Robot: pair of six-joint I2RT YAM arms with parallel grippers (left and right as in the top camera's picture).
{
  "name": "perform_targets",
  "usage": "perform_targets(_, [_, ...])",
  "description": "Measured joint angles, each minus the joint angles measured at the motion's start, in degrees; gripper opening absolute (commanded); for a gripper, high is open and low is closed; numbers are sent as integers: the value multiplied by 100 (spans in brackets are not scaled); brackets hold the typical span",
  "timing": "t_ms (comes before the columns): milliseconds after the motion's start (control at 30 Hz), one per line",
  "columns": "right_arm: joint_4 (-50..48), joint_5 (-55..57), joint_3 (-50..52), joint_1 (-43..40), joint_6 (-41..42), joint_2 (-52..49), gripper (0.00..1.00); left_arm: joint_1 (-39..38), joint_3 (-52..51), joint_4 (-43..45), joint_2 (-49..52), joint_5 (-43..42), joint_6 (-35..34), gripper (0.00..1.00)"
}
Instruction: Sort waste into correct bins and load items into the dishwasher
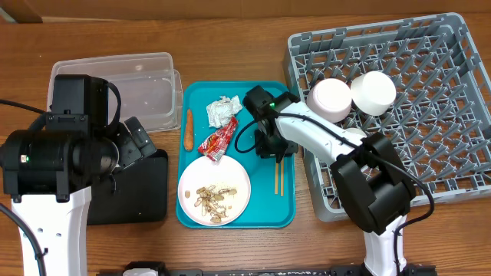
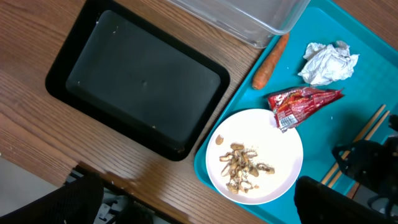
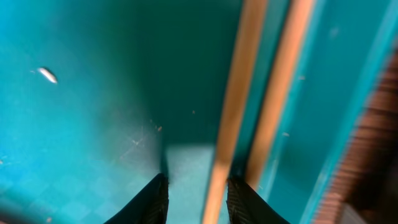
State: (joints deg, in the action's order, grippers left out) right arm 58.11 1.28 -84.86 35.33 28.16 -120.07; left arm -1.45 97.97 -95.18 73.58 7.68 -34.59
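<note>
Right tool (image 3: 197, 180) low over teal tray (image 3: 93, 124), fingers (image 3: 155, 202) parted astride one of the wooden chopsticks (image 3: 233, 112), left tool (image 2: 199, 183) spread wide, empty, black tray (image 2: 137, 81) upper left

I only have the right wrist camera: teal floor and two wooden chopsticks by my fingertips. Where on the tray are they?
Observer: The chopsticks lie side by side along the right rim of the teal tray, in its near half. The right gripper is at their far end.
Operator: What's in the rack where they'll go?
Observer: The grey dish rack, just right of the tray, holds a pale pink bowl and a white bowl, next to each other near its left edge.
</note>
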Motion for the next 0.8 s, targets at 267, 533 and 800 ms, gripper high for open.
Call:
perform_targets(267, [-57, -103, 109, -4, -149, 66, 4, 0, 0, 0, 0, 0, 0, 100])
perform_targets(533, [348, -127, -74, 149, -352, 72, 4, 0, 0, 0, 0, 0, 0, 100])
perform_targets(800, [450, -129, -901, 304, -442, 839, 4, 0, 0, 0, 0, -2, 0, 100])
